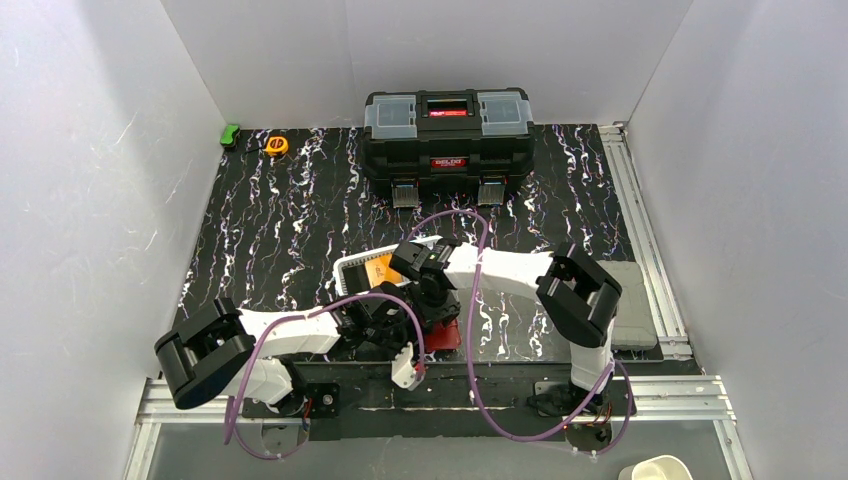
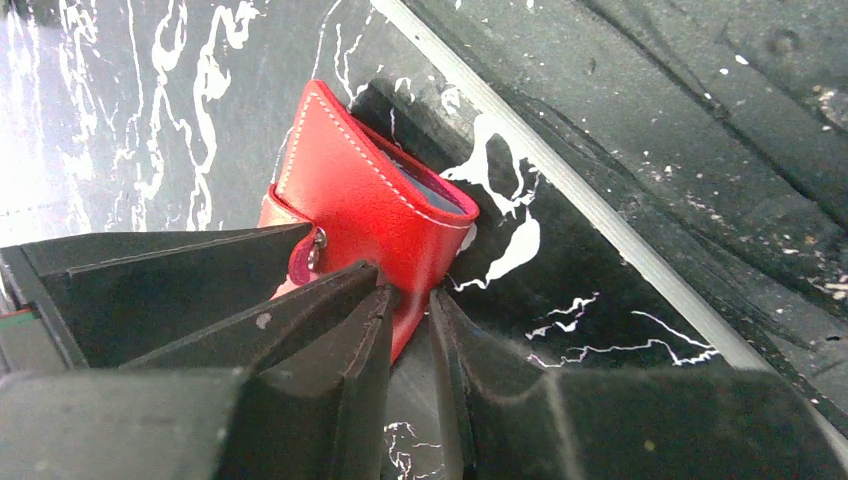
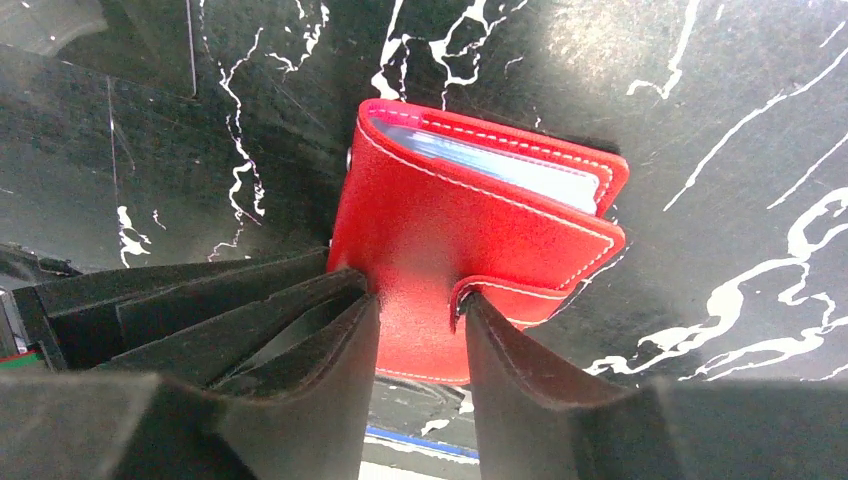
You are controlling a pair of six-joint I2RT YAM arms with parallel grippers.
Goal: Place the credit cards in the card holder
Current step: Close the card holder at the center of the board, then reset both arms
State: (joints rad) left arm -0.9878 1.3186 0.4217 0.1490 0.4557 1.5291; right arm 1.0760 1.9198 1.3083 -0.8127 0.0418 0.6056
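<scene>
The card holder [image 3: 470, 230] sits on the tabletop [image 3: 700, 120] at its near edge, between your two arms, with a pale blue card [image 3: 500, 165] showing in its open mouth. You look to be closing the holder with its snap tab. Your left fingers [image 2: 340, 345] are nearly together, pinching the holder's lower edge to steady it. Your right fingers [image 3: 515, 390] stand apart, straddling the cover and snap tab, gripping nothing. Next you would likely fasten the snap tab, let go of the closed holder on the table and draw both arms away.
</scene>
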